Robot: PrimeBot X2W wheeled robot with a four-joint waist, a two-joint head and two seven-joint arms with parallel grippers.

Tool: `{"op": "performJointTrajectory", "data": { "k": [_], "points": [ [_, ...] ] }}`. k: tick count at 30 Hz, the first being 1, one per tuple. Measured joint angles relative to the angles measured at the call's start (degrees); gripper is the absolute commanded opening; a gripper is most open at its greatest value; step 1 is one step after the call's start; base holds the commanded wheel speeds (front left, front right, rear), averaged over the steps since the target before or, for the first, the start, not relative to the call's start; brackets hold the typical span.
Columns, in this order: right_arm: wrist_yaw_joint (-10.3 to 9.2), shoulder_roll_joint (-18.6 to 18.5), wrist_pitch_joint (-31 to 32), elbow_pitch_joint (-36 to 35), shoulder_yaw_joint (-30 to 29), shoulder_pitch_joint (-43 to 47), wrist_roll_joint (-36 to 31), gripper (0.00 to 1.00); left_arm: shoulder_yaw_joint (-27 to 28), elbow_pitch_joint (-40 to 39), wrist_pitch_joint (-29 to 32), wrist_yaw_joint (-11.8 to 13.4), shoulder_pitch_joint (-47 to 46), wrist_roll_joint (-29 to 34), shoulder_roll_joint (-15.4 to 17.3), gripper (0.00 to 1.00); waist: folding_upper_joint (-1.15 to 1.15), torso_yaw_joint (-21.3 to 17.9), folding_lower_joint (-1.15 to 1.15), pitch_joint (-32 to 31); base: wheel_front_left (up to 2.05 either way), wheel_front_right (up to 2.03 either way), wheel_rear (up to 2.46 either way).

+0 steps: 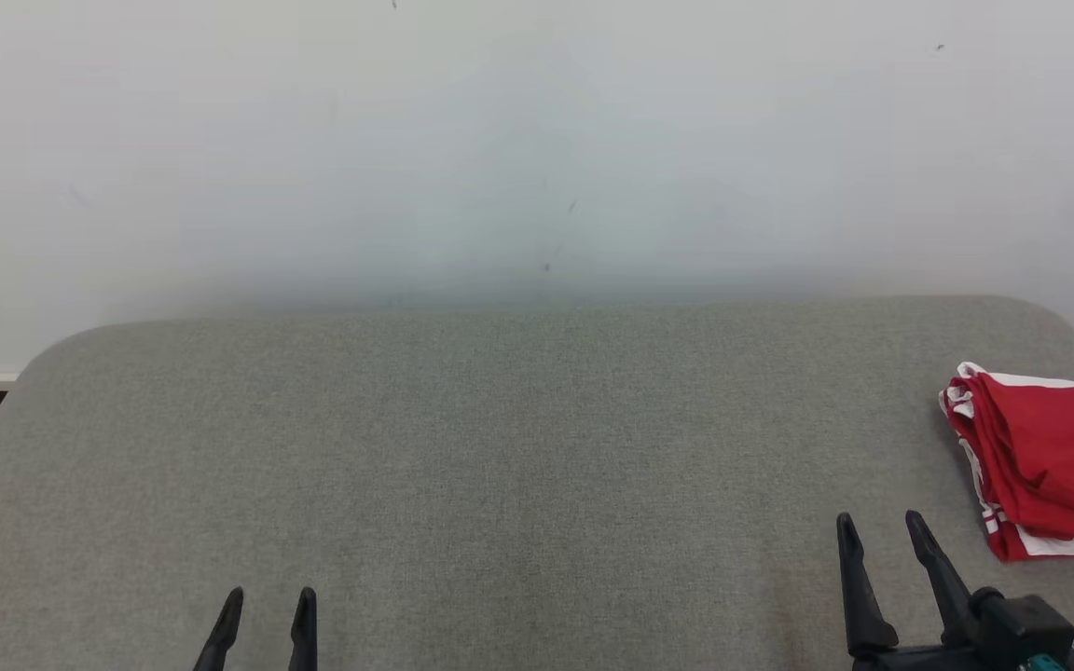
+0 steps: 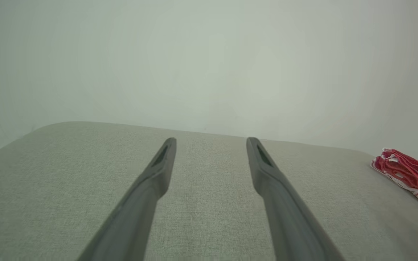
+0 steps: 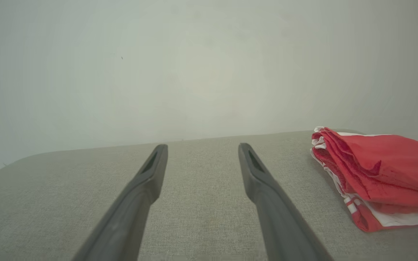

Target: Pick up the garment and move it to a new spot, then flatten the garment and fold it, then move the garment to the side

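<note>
1. head view: i am looking down on a grey cloth-covered table that is standing against a pale wall. the garment, red with white trim, is lying in a folded bundle on the table's right side, about midway between its far and near edges, and is running out past the picture's border there. my left gripper is showing at the table's near edge, left of its middle, with its jaws standing apart and nothing between them. my right gripper is showing over the table's near right part, jaws spread wide and empty, close to the garment but not touching it.
2. left wrist view: my left fingers are pointing across the table towards its far edge, parted widely, with bare grey cloth showing between them. the garment is lying well off towards the table's far right corner, looking small and bunched.
3. right wrist view: my right fingers are pointing over the table towards its far edge, spread wide and gripping nothing. the garment is lying on the table's right side, its stacked folds facing the table's middle and white trim showing along its near corner. a strip of bare table is separating it from my nearer finger.
</note>
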Motion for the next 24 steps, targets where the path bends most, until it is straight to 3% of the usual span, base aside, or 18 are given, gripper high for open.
{"op": "performJointTrajectory", "data": {
  "k": [8,24],
  "points": [
    [0.00,1.2,0.0,-4.1,-1.1,6.7,-0.7,1.00,-0.2,1.6,0.0,-0.5,2.2,2.0,0.0,1.00,0.00,-0.9,0.00,-1.6,0.00,0.00,0.00],
    [0.00,0.9,0.0,-4.2,-1.0,7.8,-1.5,1.00,0.0,3.2,0.0,-0.5,3.0,2.5,0.0,1.00,0.01,-1.8,0.01,-1.6,0.00,0.00,0.00]
  ]
}}
